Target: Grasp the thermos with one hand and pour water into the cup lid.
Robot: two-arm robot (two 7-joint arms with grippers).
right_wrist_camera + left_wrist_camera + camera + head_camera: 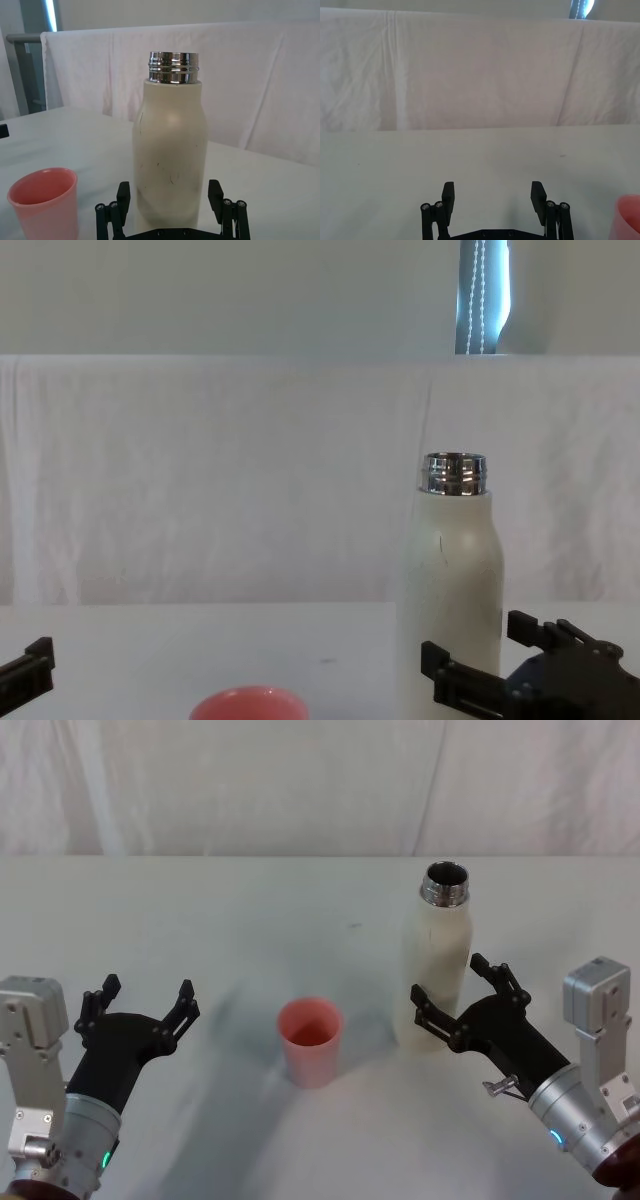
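A white-draped table (200, 910) carries the thermos (436, 970), upright and uncapped on the right side, chrome neck open. The right gripper (458, 988) sits at its lower body, fingers spread to either side; contact cannot be told. The left gripper (146, 996) hovers near the left edge, also spread, holding nothing. Between the two, the salmon-pink cup lid (310, 1040) stands mouth-up, left of the thermos.
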